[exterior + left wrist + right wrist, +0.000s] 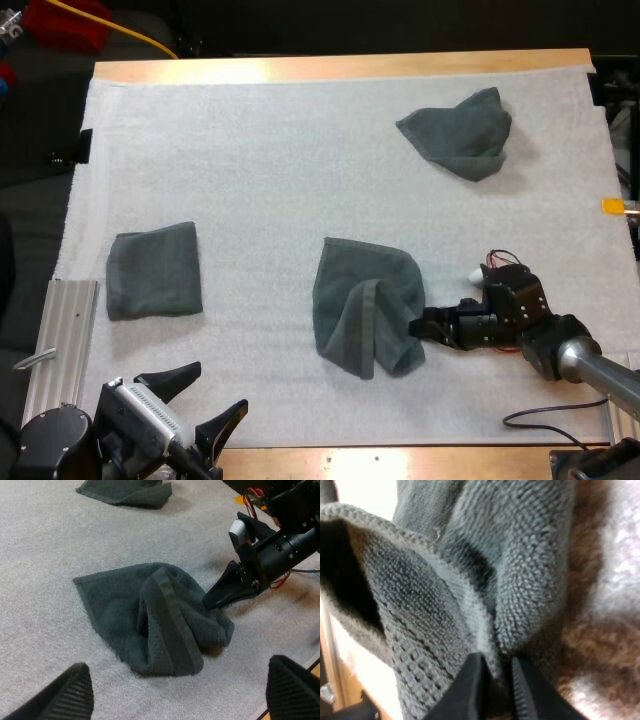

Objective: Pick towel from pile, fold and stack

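A dark grey-green towel lies half folded at the mat's middle, one flap bunched over its right side. My right gripper is shut on that towel's right edge; its fingertips pinch the cloth between them. The left wrist view looks across the same towel to the right gripper at its edge. A folded towel lies flat at the left. A crumpled towel sits at the far right. My left gripper hovers open at the table's near edge, its fingers wide apart.
A metal rail lies along the mat's left edge near my left arm. The wooden table edge runs along the front. Bare white mat spreads between the three towels.
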